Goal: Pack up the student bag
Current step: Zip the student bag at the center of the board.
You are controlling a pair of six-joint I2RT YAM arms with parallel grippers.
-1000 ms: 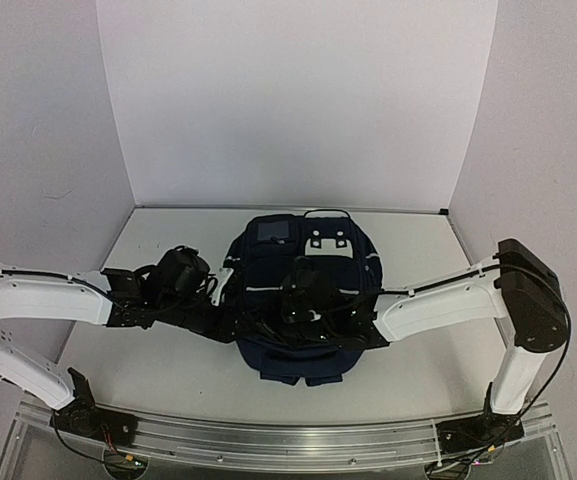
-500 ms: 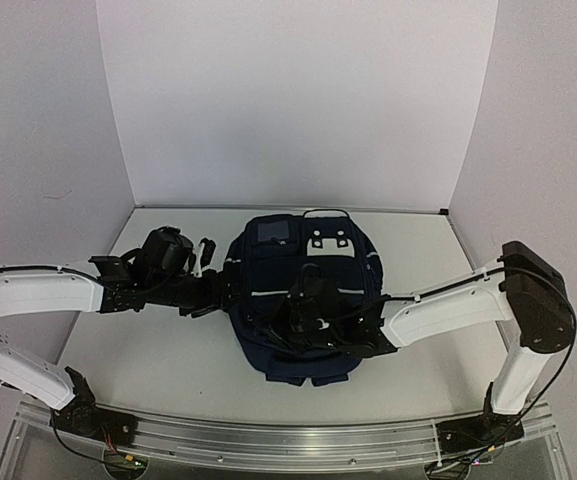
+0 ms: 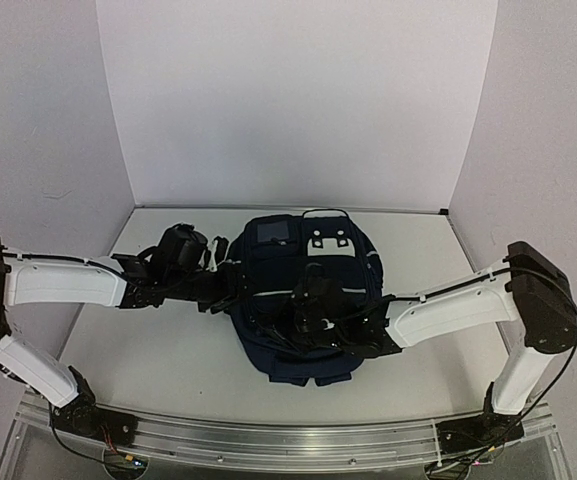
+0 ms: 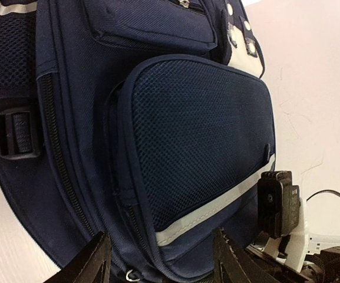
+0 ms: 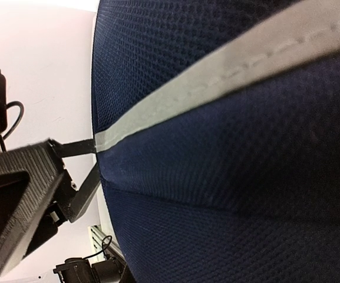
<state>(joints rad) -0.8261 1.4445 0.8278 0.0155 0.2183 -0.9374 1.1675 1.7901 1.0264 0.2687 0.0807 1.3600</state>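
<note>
Both wrist views crop the student bag (image 4: 199, 135) at their edges.

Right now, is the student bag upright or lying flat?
Lying flat: the student bag rests on the table, its front side facing up.

Fixed camera above near edge, facing down over white tabletop (image 3: 168, 360) and dark navy fabric backpack (image 3: 353, 265), left wrist camera close beside it, right wrist nearer, both sharing grey-striped mesh pocket (image 4: 199, 135).
</note>
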